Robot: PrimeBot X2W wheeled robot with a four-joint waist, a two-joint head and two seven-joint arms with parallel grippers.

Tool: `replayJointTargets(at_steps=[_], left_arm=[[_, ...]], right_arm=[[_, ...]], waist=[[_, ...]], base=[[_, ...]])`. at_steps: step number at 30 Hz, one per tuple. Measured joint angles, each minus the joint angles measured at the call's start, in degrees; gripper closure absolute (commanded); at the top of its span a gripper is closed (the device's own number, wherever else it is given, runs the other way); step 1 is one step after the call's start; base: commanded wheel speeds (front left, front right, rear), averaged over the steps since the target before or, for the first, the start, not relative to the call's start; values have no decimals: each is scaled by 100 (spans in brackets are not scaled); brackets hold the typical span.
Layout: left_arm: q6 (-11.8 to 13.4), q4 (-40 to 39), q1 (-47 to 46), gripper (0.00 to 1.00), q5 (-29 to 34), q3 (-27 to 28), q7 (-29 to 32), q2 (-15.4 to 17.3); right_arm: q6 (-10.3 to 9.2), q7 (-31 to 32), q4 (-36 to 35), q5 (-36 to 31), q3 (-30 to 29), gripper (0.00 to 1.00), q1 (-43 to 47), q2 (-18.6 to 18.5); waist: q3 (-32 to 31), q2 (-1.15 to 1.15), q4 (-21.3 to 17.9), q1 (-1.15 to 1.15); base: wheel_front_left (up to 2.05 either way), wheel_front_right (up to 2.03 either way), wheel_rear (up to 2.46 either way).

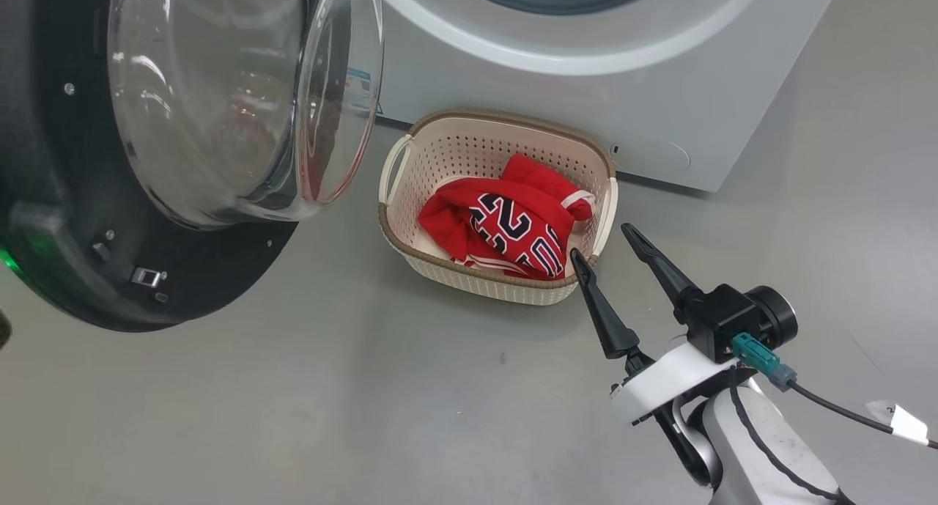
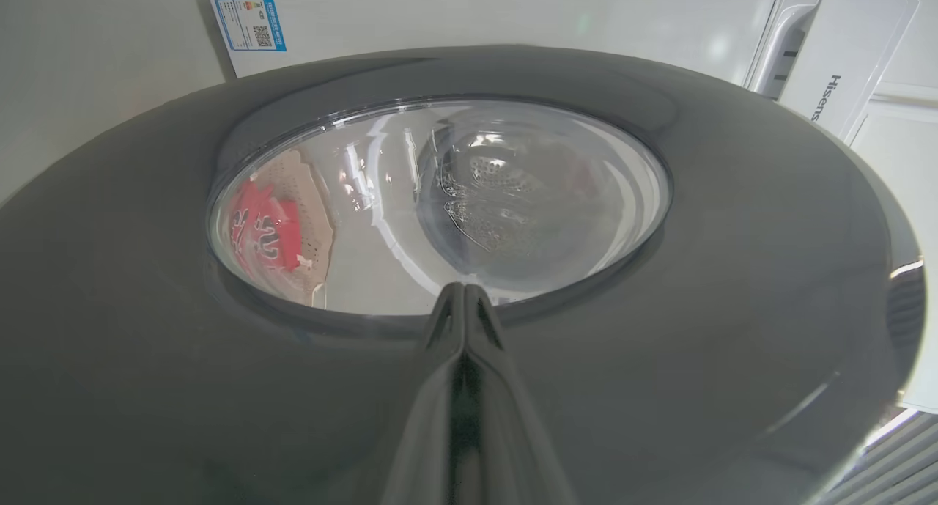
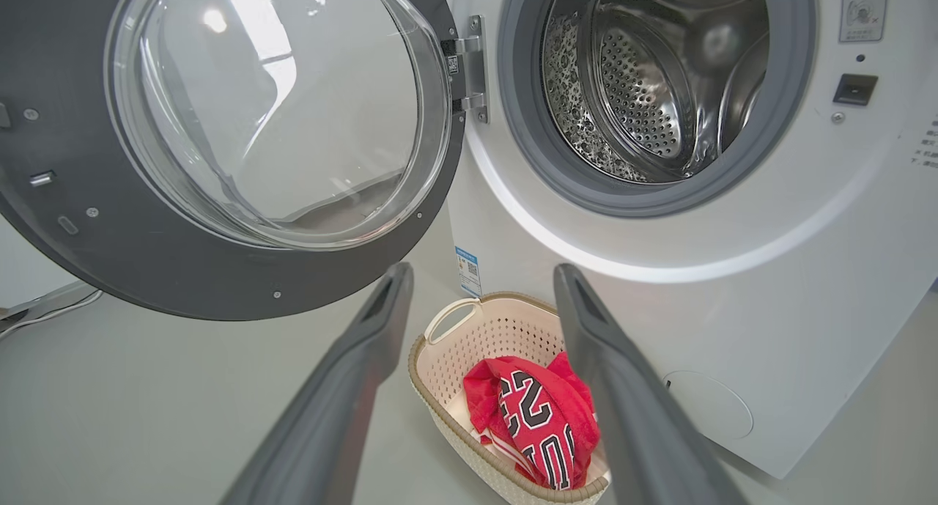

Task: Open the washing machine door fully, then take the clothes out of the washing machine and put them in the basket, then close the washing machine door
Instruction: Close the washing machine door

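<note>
— What is seen from the head?
— The washing machine door [image 1: 51, 160] stands open well to the left of the right jaws, with its black rim and clear bulging glass turned inward. The right jaws are spread, and nothing is caught between the right fingers [image 1: 602, 308]. Just beyond their tips the cream basket [image 1: 454, 153] is set on the grey floor [image 1: 330, 402], in front of the white washing machine [image 1: 586, 102]. The red clothes [image 1: 513, 226], marked with white-edged dark figures, are heaped in it. A black cable [image 1: 835, 410] is led off from the wrist behind the jaws.

— And along the left jaws?
— They are pressed together, with nothing pinched between the left fingers [image 2: 469, 395]. The door's glossy outer face is met straight ahead of the tips; whether it is touched cannot be told. Through the glass, left of the tips, basket and clothes are seen distorted. A blue label [image 2: 250, 23] is seen far above them.

— And along the right jaws?
— Basket and clothes are framed between the spread fingers, ahead and low. The door, on its hinge [image 3: 473, 65], is seen up and left. The perforated steel drum [image 3: 645, 102], ringed by a grey seal [image 3: 527, 146], is seen up and right.
</note>
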Motion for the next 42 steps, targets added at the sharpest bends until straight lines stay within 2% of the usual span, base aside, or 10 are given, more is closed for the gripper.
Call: replayJointTargets(at_steps=[13,26,39,42], left_arm=[[-264,-456,361,100,-230,-223,723,-722],[-269,-1025,822,100,-359,-401,1068,-1356],[-270,-1670,1210,100,-391,-430,1085,-1432],[-457,-1989,1257,100,-301,-393,708,-1460]], right_arm=[[-48,-43,-13,38,-13,0,3,21],[-51,-43,-48,80,-15,0,25,30],[-90,-43,-67,89,-18,0,87,35],[-90,-43,-68,90,-27,0,87,38]], waist=[[-68,0,-41,0],[-110,0,-115,0],[-129,0,-174,0],[-145,0,-181,0]], base=[[0,0,0],[0,0,0],[0,0,0],[0,0,0]])
